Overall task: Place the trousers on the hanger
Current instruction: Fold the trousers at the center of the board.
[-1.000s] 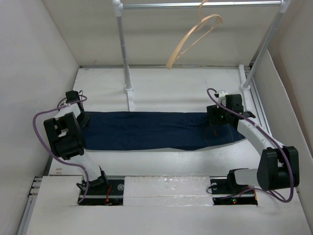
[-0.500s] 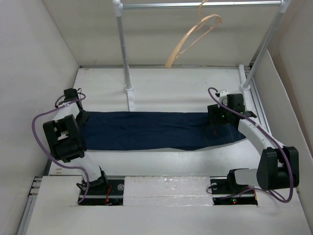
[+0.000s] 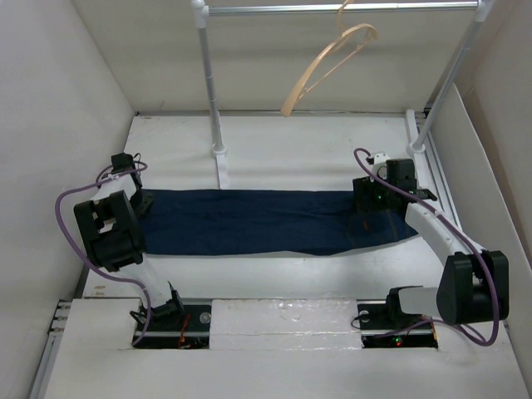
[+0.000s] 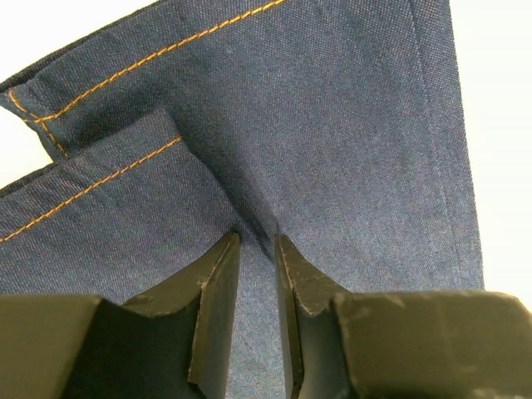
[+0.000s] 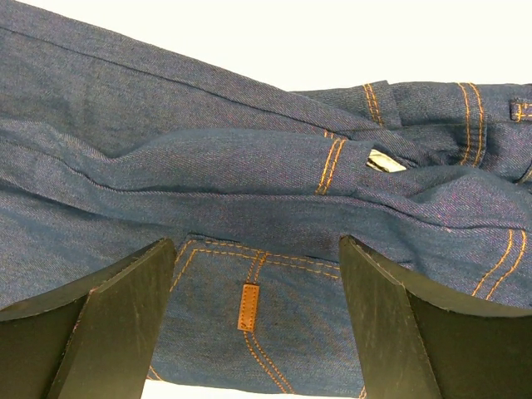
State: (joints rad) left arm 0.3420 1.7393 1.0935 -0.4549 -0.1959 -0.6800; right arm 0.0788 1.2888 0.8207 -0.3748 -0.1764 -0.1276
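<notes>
The trousers [image 3: 266, 222] are lying flat across the table [image 3: 291, 141], stretched from left to right, with the leg hems at the left end and the waistband at the right. The left gripper [image 3: 137, 199] is resting at the hem end; in the left wrist view its jaws are standing almost together and closing over a small ridge of denim not yet pinched between the fingertips [image 4: 229, 249], beside two lines of orange stitching. The right gripper [image 3: 368, 204] is sitting over the waistband end; in the right wrist view it [image 5: 256, 243] is spread wide, its fingers standing apart above a pocket seam and grasping nothing. The hanger [image 3: 328, 66] is hanging tilted from the rail [image 3: 341, 8] at the far side, well apart from the trousers.
</notes>
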